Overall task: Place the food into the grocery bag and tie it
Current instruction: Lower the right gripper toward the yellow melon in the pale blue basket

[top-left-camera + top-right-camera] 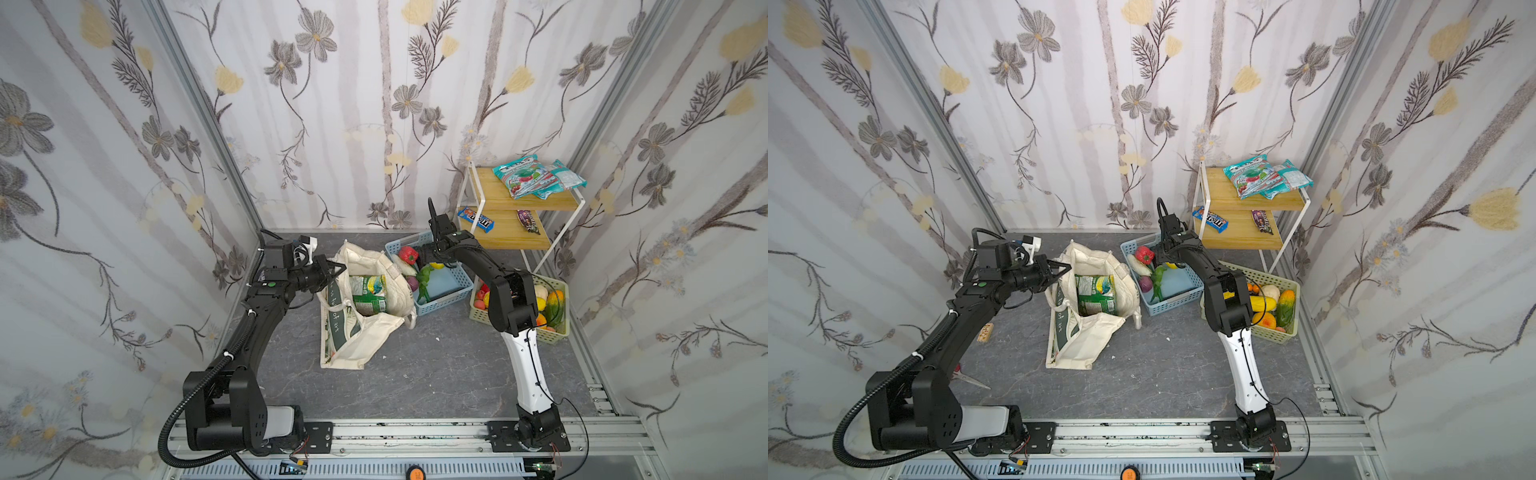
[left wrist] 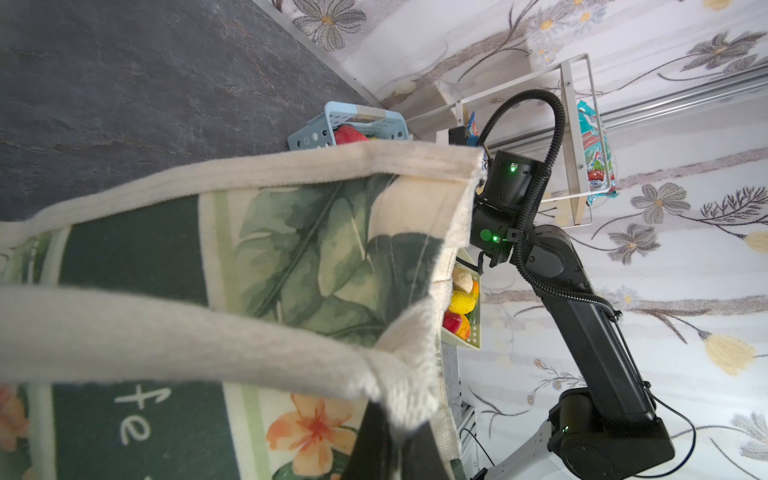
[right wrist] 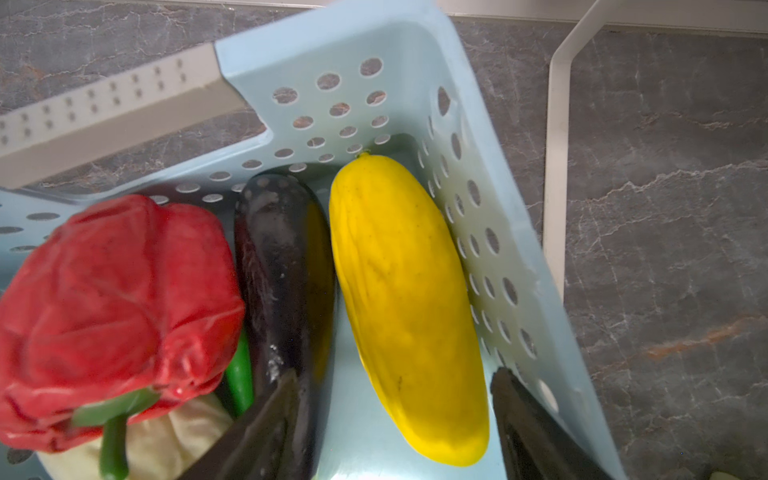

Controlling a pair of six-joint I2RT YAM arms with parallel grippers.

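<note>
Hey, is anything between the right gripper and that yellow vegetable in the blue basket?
Nothing visible does. The open right gripper straddles one end of the yellow vegetable; the dark eggplant lies close along one side, the blue basket wall along the other.

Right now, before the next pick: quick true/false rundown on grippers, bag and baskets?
1. The left gripper is shut on the grocery bag. True.
2. The green snack packet lies in the blue basket. False: the green snack packet sits inside the grocery bag.
3. The right gripper is open over the yellow vegetable in the light blue basket. True.
4. The red pepper is already bagged. False: the red pepper is in the light blue basket.
5. The yellow basket is empty. False: the pale yellow basket holds toy fruits.
</note>
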